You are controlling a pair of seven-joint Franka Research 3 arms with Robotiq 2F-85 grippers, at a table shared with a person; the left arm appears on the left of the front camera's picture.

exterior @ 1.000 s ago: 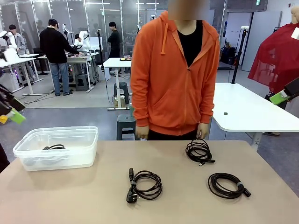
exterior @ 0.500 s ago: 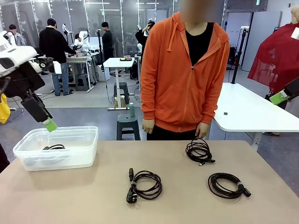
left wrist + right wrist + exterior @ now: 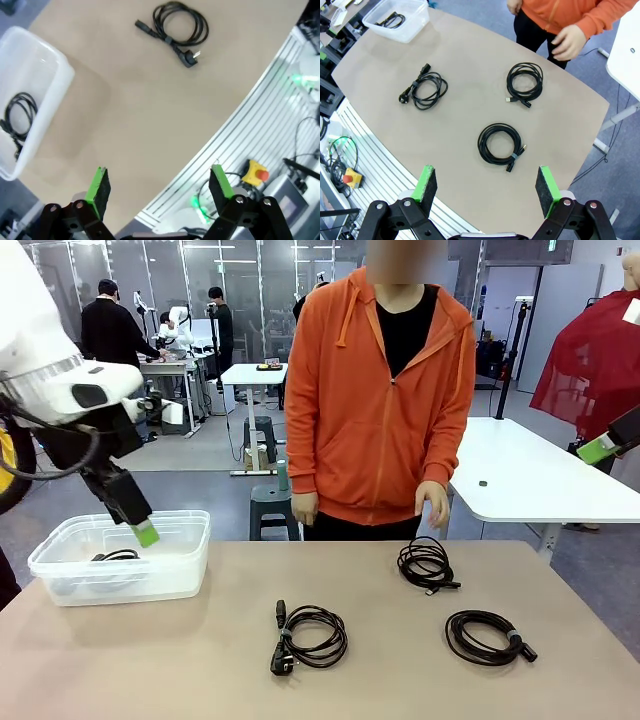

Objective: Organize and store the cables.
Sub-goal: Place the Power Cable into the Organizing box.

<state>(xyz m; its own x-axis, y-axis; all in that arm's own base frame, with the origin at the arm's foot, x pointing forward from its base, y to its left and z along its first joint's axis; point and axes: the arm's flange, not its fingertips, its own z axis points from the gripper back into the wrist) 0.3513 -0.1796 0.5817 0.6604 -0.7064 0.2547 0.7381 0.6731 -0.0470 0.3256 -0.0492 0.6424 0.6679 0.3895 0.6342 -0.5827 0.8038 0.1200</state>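
Lying loose: three black cables on the counter [image 3: 200, 670], each wound into a round coil, all apart from one another.
Plug coil [image 3: 312, 635]: front middle, with a socket end and an angled plug sticking out on its left.
Far coil [image 3: 426, 564]: near the far edge, right in front of the person; a small plug end pokes out at its lower right.
Right coil [image 3: 483, 636]: toward the right side, with a barrel-shaped connector at its lower right.
Bin coil [image 3: 118, 556]: a thinner cord lying flat on the bottom of the bin, toward its left end.
Bin [image 3: 185, 570]: clear plastic, no lid on it, at the counter's far left.
Left hand [image 3: 145, 532]: fingers spread wide and empty, hanging high over the counter's near left; its wrist view looks down on bare counter, with the bin at the left and the plug coil at the top.
Right hand [image 3: 485, 175]: fingers spread wide and empty, high over the counter's near right, looking down on all three loose coils.
Person [image 3: 380, 400]: in an orange hoodie, standing at the far edge.
Person's hand [image 3: 433, 502]: hanging above the far coil, not touching it.
Beyond the near edge: a ribbed metal rail and a red stop button [image 3: 255, 175] on a yellow box.
Background: white tables with people farther off.
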